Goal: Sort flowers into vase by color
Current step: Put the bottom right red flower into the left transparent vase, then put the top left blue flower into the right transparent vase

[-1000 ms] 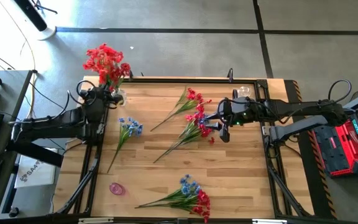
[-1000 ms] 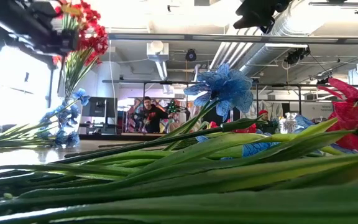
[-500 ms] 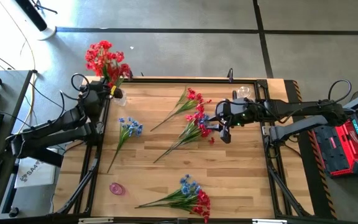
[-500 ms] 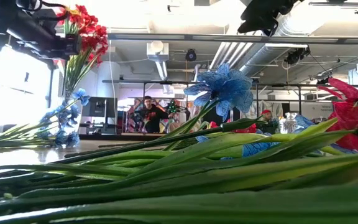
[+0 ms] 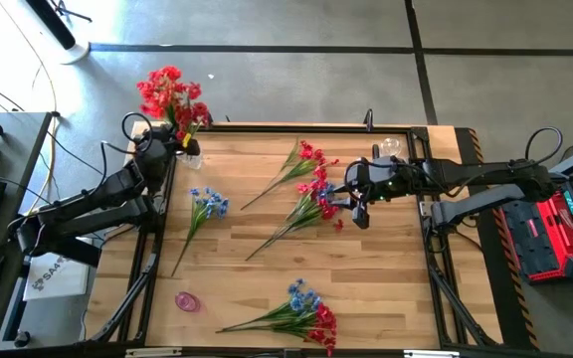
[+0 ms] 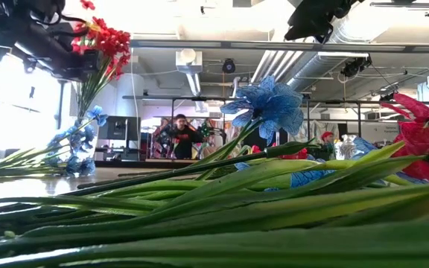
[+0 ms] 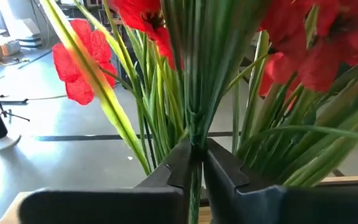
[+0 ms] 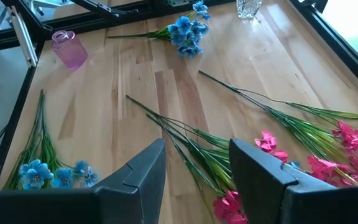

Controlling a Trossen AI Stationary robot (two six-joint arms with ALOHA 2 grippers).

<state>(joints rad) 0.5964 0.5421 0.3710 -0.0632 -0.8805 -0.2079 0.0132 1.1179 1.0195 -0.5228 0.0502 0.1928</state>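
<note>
A bunch of red flowers (image 5: pixel 172 94) stands upright at the table's far-left corner, blooms high in the low view (image 6: pixel 104 41). My left gripper (image 5: pixel 174 147) is at its stems, shut on one stem. The bunch stands in a clear glass vase, partly hidden by the gripper. My right gripper (image 5: pixel 358 207) hangs open above the table's middle right, over loose red sprays (image 5: pixel 314 194) lying flat on the wood. A blue spray (image 5: pixel 205 205) lies left of centre. A mixed red and blue bunch (image 5: pixel 304 314) lies at the near edge. My left gripper (image 7: pixel 194 163) pinches one thin green stem (image 7: pixel 194 127) of the red bunch between its two fingertips. The fingers come roughly level from the near-left side and lie across the stem. The stem stands upright among the other stems, with its blooms above the fingers.
A small pink vase (image 5: pixel 187 300) stands upright near the near-left corner, also in the right wrist view (image 8: pixel 67 48). A clear glass vase (image 5: pixel 391 147) stands at the far edge beside the right arm. Bare wood lies between the sprays. A person moves in the room beyond.
My left gripper, still shut on the stem, has shifted a little toward the far-left corner and sunk slightly. The red bunch has swayed with it, and its blooms now lean farther past the far edge. The right arm has kept still.
</note>
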